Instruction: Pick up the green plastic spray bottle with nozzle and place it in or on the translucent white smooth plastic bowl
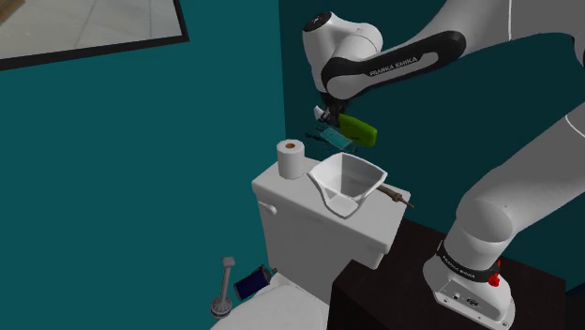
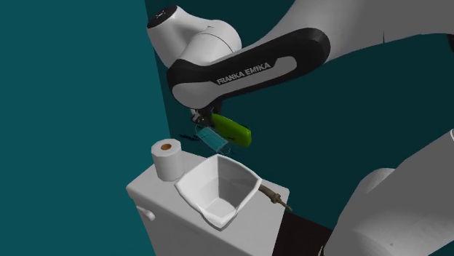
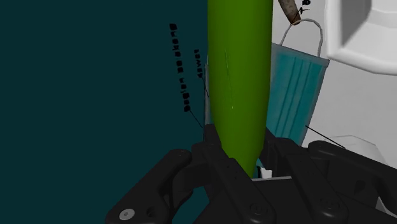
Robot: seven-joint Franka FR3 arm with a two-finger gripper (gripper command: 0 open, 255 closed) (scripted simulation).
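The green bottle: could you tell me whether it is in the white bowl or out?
Out: the gripper clasps the green bottle in the air, apart from the bowl.

Teal walls (image 1: 122, 178) meet at a corner behind a white toilet tank (image 1: 300, 230). A black-framed pane (image 1: 84, 23) showing pale tiles hangs at the shoulder view's upper left. A grey brush (image 1: 223, 291) stands upright below the tank's left end.

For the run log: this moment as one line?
gripper: shut on green spray bottle | bottle: aloft, not yet in white bowl | bowl: on toilet tank
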